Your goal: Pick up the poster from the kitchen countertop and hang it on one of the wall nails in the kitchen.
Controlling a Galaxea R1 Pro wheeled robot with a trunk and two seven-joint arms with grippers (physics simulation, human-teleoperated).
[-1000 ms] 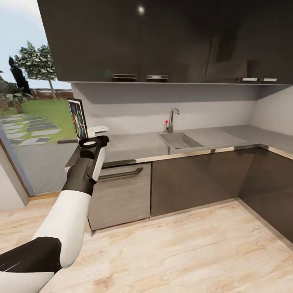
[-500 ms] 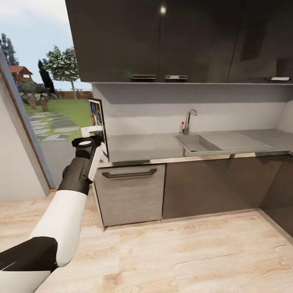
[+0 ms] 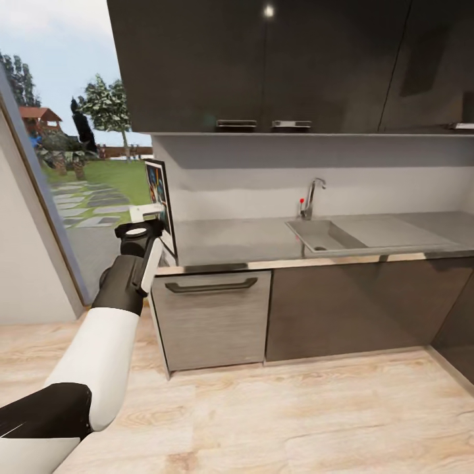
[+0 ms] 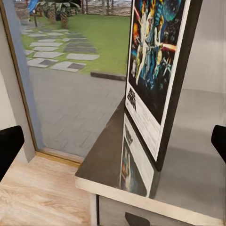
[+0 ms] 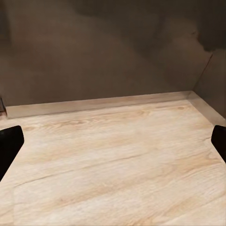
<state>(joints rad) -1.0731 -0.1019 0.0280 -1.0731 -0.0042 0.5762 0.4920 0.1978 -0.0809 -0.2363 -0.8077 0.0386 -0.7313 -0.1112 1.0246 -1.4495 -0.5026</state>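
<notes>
Reach step, grasp not yet made: left claw (image 3: 146,218) spread, Star Wars poster (image 4: 157,70) upright just ahead on tabletop (image 4: 193,155) end. Next: straddle frame edge, pinch. Right claw (image 5: 113,146) spread over floor.

The kitchen countertop (image 3: 237,240), a long grey brushed-metal surface, is carried on dark cabinet fronts and a grey drawer front with a dark handle. An inset sink (image 3: 322,236) with a chrome tap (image 3: 312,195) is set into it toward the right. At its left end the poster (image 3: 160,203) is stood upright on its lower edge, its reflection seen in the metal.
</notes>
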